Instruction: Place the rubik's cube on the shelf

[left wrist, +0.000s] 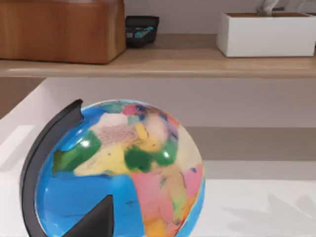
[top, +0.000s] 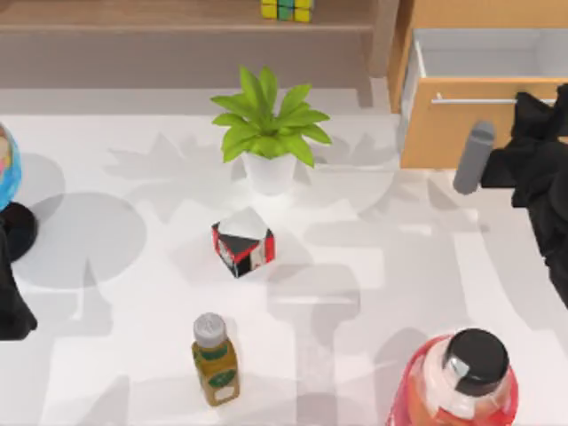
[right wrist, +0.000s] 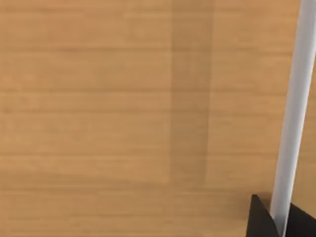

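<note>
The rubik's cube (top: 287, 9), with yellow and green squares, sits on the shelf (top: 160, 16), a long light-brown board along the table's far edge. My right gripper (right wrist: 277, 224) is up against the silver bar handle (right wrist: 296, 98) of the drawer unit at the far right, well to the right of the cube. The right arm (top: 543, 142) comes in from the right edge. Near the table's left edge, my left gripper (left wrist: 96, 221) hangs just in front of the globe (left wrist: 123, 173), far from the cube.
A potted plant (top: 269, 129) stands in front of the shelf below the cube. A red, black and white cube (top: 242, 244), a bottle (top: 215, 359) and a red jar (top: 461, 382) stand nearer the front. The drawer (top: 484, 53) stands open. The shelf (left wrist: 197, 63) also carries a wooden box (left wrist: 61, 29) and a white box (left wrist: 266, 33).
</note>
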Controlling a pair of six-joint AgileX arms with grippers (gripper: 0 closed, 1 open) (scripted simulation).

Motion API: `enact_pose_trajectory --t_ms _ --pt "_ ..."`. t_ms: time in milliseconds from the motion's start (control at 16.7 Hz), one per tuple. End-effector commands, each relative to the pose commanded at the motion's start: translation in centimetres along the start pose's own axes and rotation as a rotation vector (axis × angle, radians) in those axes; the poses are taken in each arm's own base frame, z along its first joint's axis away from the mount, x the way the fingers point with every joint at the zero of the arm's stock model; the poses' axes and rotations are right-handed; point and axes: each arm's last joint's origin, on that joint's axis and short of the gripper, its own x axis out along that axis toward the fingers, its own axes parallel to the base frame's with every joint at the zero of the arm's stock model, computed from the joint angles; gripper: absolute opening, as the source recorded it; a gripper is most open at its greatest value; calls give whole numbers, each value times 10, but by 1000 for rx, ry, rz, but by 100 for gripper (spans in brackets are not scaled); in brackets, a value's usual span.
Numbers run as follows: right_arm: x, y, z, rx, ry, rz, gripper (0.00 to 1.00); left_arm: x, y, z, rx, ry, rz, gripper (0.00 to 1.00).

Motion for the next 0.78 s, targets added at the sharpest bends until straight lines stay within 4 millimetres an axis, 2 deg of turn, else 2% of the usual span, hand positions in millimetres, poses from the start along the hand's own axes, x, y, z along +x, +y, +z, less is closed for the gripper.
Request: enact_pose_trajectory --t_ms 300,660,780 --pt "32 -1 -1 1 2 1 0 0 0 0 0 0 0 100" --pt "35 -1 0 3 1 2 0 0 0 0 0 0 0 100" --pt "43 -1 0 3 0 3 0 0 0 0 0 0 0 100"
